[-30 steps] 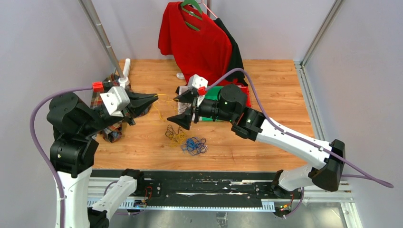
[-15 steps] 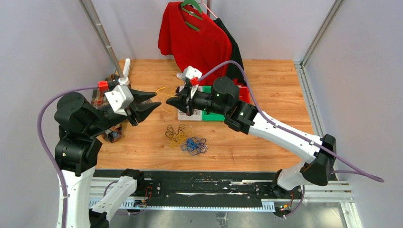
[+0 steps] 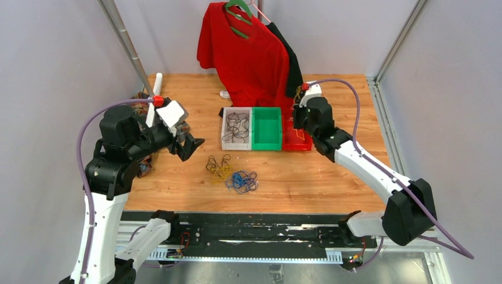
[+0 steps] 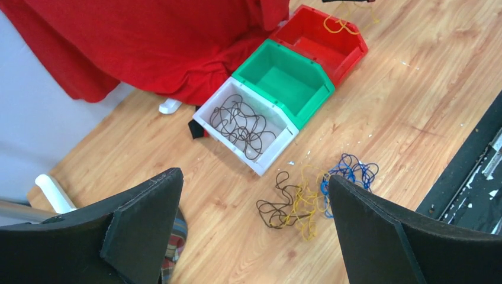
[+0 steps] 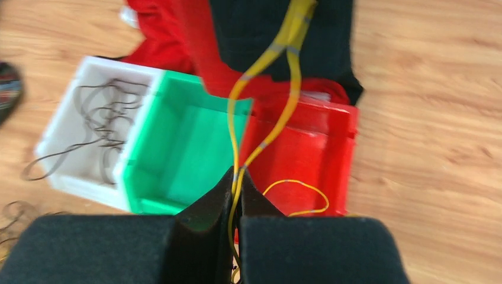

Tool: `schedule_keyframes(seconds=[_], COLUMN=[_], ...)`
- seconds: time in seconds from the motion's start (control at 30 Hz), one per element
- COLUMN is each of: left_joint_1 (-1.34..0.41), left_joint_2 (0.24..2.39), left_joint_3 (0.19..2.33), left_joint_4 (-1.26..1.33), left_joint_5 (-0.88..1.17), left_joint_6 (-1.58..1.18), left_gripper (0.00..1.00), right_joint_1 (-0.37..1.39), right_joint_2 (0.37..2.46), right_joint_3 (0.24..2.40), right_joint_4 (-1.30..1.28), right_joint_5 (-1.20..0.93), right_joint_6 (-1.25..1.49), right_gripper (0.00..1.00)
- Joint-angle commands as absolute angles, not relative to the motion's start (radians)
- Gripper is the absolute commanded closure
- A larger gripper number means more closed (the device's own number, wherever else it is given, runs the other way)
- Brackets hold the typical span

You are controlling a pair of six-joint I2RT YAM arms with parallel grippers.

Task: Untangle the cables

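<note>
R gripper (image 5: pixel 235 177) pinches yellow cable (image 5: pixel 292 71) — red bin (image 5: pixel 331 127) just beyond. L gripper (image 4: pixel 254 177) spread wide — tangle (image 4: pixel 308 198) past its tips.

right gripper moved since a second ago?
Yes. The right gripper swung right, from over the white bin to over the red bin, shut on a yellow cable.
</note>
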State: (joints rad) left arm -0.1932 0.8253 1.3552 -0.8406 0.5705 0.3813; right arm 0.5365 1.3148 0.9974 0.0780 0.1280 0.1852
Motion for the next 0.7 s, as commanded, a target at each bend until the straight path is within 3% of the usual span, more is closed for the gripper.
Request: schedule_keyframes(seconds=[0.0,0.4,0.67], left_joint_1=[-0.199,-0.199,-0.199], left_joint_2=[0.825,0.851,0.914], left_joint_3=[1.355,1.379,1.421], left_joint_4=[-0.866,-0.892,-0.917], left_joint_5=[0.550,0.451,0.373], left_joint_6=[0.408,0.357,0.351], left_gripper=[0.02,0.02,0.02], right_joint_1=[0.490,0.486,0.486], right_joint_2=[1.347,1.618,1.637], right_joint_3=[0.968,1.051,1.043], right_joint_4=[0.135,0.161,0.098], right_joint_5=[0.262,0.320,0.271], right_joint_6=[0.193,0.116,0.147], right_gripper=[0.99,0.99,0.99])
